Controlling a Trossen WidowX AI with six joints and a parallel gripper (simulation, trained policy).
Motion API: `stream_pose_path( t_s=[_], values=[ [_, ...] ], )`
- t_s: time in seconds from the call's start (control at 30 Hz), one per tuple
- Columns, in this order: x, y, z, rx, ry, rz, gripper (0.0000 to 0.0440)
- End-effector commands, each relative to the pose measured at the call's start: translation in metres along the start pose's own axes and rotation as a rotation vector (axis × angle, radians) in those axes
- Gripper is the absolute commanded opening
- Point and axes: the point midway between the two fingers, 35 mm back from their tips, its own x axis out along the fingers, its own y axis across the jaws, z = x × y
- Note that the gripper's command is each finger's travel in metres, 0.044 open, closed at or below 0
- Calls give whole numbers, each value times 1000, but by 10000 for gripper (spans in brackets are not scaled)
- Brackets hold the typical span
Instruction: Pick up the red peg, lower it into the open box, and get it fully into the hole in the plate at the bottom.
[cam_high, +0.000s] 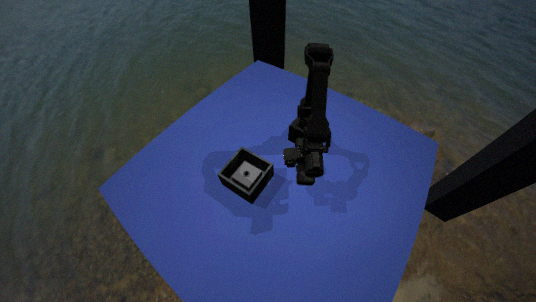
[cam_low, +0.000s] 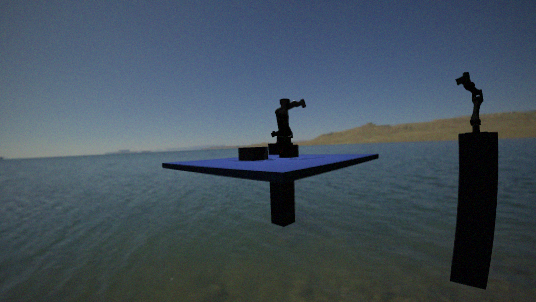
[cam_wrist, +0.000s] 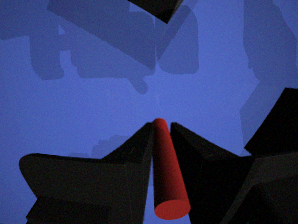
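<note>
Peg (cam_wrist: 168, 172), red and round, sits between the fingers of the gripper (cam_high: 297, 168) (cam_low: 273, 134) (cam_wrist: 161, 128), which are closed on it. Its near end sticks out toward the wrist camera; whether its far end touches the desk (cam_high: 175, 235) (cam_low: 225, 163) (cam_wrist: 215, 92), I cannot tell. In the top view the hand hides the peg, over the stretch between the open box (cam_high: 234, 184) (cam_low: 253, 154) and the desk's right corner. The box stands nearer the desk's left corner than its right one, with its walls round a pale plate (cam_high: 240, 176) whose dark hole (cam_high: 246, 173) is unfilled.

The grasp looks made, so the likely next step is a lift and a carry toward the left corner. The peg appears to slant in the wrist view; if that is a real tilt and not just perspective, its tip could meet the hole's edge off line and jam. Smooth, round sides might let it turn or slip if a wall is bumped. Too low a carry could catch the box wall facing the right corner, knocking the peg askew or nudging the box. Inside, the walls leave little room for the fingers, and opening them before the tip has entered could leave the peg lying on the plate.
</note>
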Motion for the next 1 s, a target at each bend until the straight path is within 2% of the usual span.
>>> stream_pose_path(
  t_s=[0.0, 0.5, 0.97],
  values=[
    [-15, 5, 11, -24, -31, 25, 0],
    [-61, 22, 62, -70, -111, 66, 0],
    [-64, 19, 119, -18, -116, 62, 0]
  ],
)
